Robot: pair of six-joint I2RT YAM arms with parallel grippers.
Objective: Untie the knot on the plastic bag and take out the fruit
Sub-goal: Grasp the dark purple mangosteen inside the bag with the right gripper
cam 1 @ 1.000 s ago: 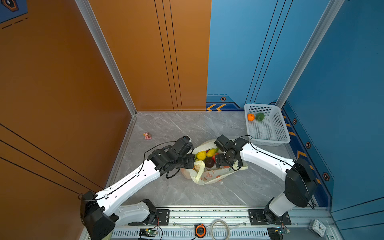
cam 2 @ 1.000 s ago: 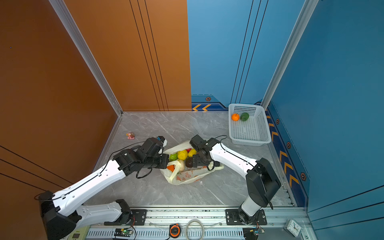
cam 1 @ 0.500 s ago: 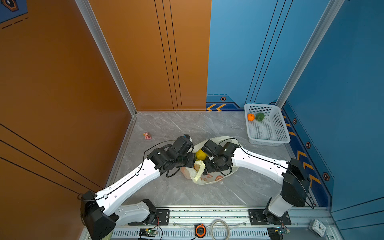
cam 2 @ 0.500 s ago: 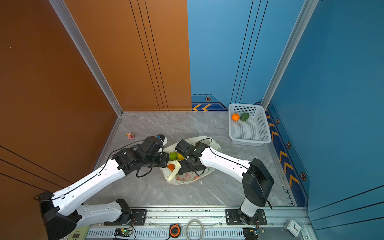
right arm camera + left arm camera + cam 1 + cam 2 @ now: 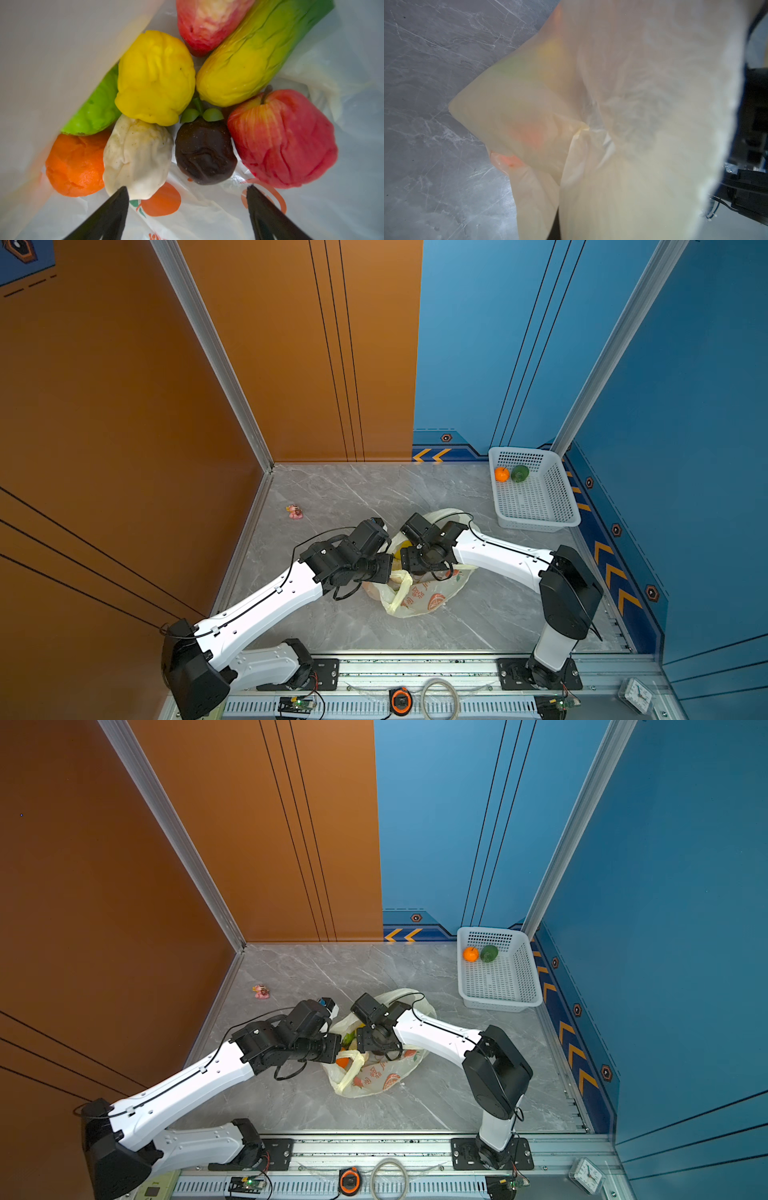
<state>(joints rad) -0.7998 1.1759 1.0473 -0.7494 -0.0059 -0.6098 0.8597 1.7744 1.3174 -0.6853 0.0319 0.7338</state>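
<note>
One translucent cream plastic bag held eight glossy toy fruits: red apple, red-and-cream piece, yellow lump, yellow-green cob, bright green piece, orange piece, cream piece, dark brown piece. At two o'clock one white perforated plastic basket held two more, orange ball and dark green ball. One pink toy figure lay at ten o'clock.

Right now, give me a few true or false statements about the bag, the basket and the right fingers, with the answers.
1. The basket holds an orange fruit and a green fruit. True.
2. The right fingers are shut on the brown fruit. False: they stand open and empty, with the brown fruit just ahead of them.
3. The pink toy lies inside the bag. False: it lies on the table, apart from the bag.
4. A yellow fruit lies in the bag. True.
</note>
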